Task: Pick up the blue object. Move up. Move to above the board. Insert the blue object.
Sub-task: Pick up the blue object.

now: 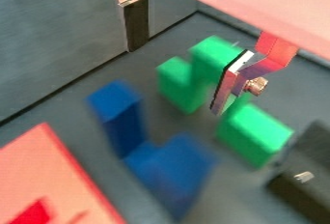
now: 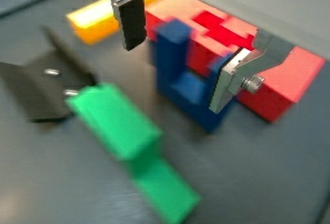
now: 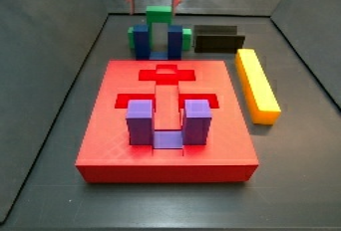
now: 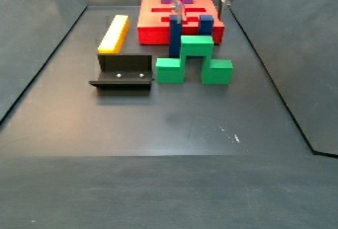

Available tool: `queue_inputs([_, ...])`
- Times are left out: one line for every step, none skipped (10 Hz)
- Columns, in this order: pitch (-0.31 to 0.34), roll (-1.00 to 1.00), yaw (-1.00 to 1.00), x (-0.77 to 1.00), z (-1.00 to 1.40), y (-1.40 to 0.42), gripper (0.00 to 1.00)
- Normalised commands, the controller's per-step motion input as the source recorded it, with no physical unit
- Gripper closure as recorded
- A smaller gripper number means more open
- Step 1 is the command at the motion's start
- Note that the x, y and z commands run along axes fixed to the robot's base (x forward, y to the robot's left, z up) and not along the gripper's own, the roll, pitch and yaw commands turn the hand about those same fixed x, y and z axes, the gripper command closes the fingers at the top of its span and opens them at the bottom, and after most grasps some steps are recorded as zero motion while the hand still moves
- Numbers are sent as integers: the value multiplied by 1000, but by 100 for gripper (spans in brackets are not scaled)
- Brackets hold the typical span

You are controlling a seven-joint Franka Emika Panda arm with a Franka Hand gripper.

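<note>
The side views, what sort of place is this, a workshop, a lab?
Probably a robot test cell: a dark walled tabletop, a large flat red board with cut-out recesses, a small dark blue U-shaped plastic block beside a green one, and the gripper above them.

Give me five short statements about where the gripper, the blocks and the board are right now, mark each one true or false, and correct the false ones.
1. The gripper is open, and the blue object stands between its fingers. True.
2. The blue object is already seated in the board. False: in a side view it stands on the dark floor off the board's edge.
3. A purple block sits in a recess of the board. True.
4. The green block lies on top of the board. False: it rests on the floor beside the blue object.
5. The yellow bar is held by the gripper. False: it lies on the floor along the board's side, and the fingers hold nothing.
</note>
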Motion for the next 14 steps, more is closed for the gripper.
queue_inputs([0,261,-186,-866,69,-277,0])
queue_inputs([-53,139,0,-111,6,-154,0])
queue_inputs([-14,1,43,0,-3,-71,0])
queue_inputs([-66,73,0,-180,-243,-371,0])
queue_inputs([-29,116,0,-17,-217,-571,0])
queue_inputs([-30,23,0,11,-126,-494,0])
queue_inputs([-56,0,0,0,-143,-134,0])
queue_inputs([-77,64,14,-71,-420,0,0])
queue_inputs([-126,91,17,-137,-649,0,0])
queue_inputs([-130,56,49,-11,-626,0,0])
queue_inputs([-96,7,66,40,-580,0,0])
queue_inputs([0,0,0,0,-17,-83,0])
queue_inputs([4,49,0,0,3,-11,100])
queue_inputs([0,0,0,0,0,-14,100])
